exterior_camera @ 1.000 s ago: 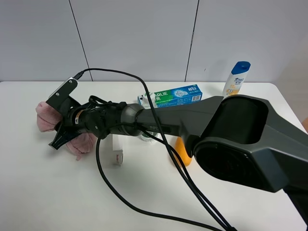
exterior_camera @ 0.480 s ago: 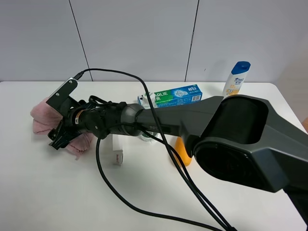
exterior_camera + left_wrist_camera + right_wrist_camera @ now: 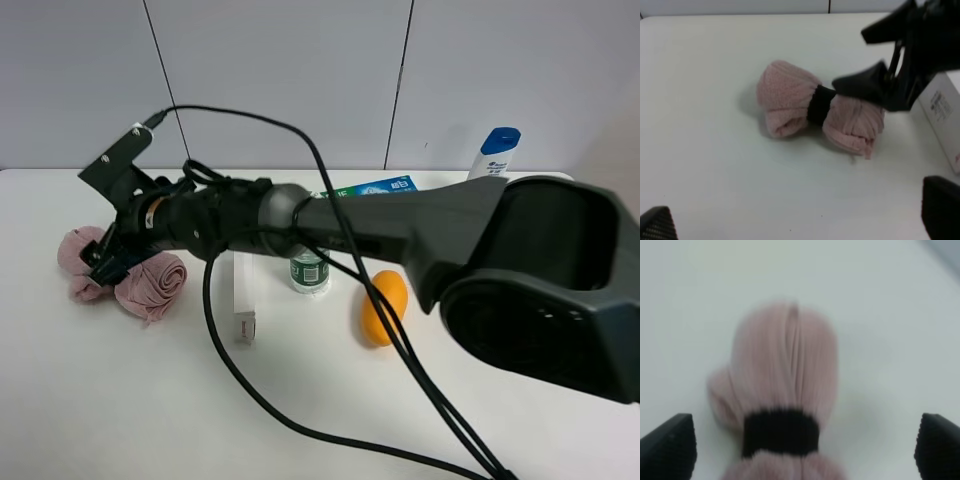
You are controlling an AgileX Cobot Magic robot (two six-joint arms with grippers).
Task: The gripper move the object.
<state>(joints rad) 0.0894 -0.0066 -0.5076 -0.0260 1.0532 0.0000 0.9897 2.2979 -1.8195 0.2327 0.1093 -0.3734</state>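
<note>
The pink fuzzy towel bundle with a black band lies on the white table at the left. It also shows in the left wrist view and the right wrist view. My right gripper reaches across to the left and hovers just over the bundle. It is open, with its jaws wide apart on either side of the band. The left wrist view shows it beside the band. My left gripper is open and empty, set back from the towel.
A white box, a green-labelled bottle and an orange oval fruit sit right of the towel. A toothpaste box and a shampoo bottle stand at the back. Black cables trail across the table.
My right arm has risen and its jaws now stand open over the towel. The towel lies flat on the table, more of it showing than before.
</note>
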